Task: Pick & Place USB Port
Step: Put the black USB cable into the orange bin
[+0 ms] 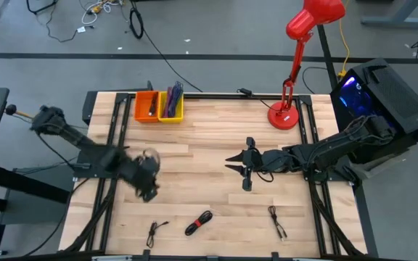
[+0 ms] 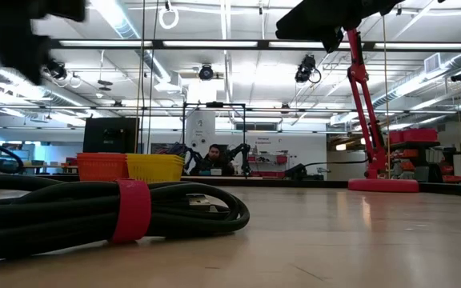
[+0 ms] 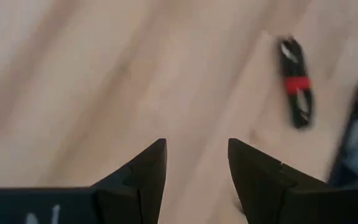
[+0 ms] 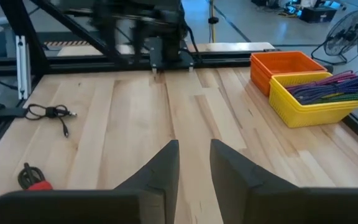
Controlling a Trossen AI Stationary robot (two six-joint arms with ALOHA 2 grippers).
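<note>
Hovering over bare planks, the left gripper (image 1: 149, 190) is held open and empty, presumably positioned for a descent. The coiled black cable with red strap (image 1: 199, 222) lies just beyond its fingertips, untouched. The right gripper (image 1: 239, 166) waits mid-table, fingers parted, nothing held.
</note>
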